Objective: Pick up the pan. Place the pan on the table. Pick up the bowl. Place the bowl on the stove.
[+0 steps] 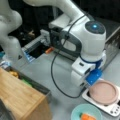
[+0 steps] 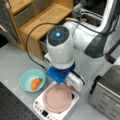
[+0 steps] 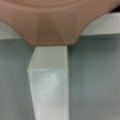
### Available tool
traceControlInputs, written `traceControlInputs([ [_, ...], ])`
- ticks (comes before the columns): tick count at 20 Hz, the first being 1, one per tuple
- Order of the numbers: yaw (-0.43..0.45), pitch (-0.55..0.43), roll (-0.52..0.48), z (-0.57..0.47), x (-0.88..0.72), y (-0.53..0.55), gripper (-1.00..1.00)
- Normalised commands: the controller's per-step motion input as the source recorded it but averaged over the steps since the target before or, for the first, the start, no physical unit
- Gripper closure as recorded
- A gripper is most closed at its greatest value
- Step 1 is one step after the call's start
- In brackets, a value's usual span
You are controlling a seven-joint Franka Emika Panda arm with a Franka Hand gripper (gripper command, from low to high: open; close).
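I've got the gripper (image 2: 71, 81) low at the rim of the pan (image 2: 58, 98), which sits on the stove (image 2: 40, 110); whether the jaws are wide or closed I cannot tell. The wrist view shows the pan's white handle (image 3: 48, 85) running straight under the camera. It looks stiff, thin and light, maybe slick, so I judge that handle the place to take hold. The bowl (image 2: 26, 78) waits on the table (image 2: 12, 62) beside the stove.

A light wooden shelf unit (image 2: 42, 17) with a board top is seen at a front view's top left, while a silver toaster oven (image 2: 106, 96) is set well apart from it, toward the bottom right.
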Motion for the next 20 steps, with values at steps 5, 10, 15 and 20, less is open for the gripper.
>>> traceControlInputs([
  [5, 0.12, 0.091, -0.214, -0.07, 0.11, 0.01, -1.0],
  [10, 0.119, 0.066, -0.181, -0.07, 0.01, 0.04, -1.0],
  [15, 0.122, 0.037, -0.17, -0.07, -0.09, 0.08, -1.0],
  [20, 0.113, 0.019, -0.165, -0.03, -0.13, 0.08, -1.0],
])
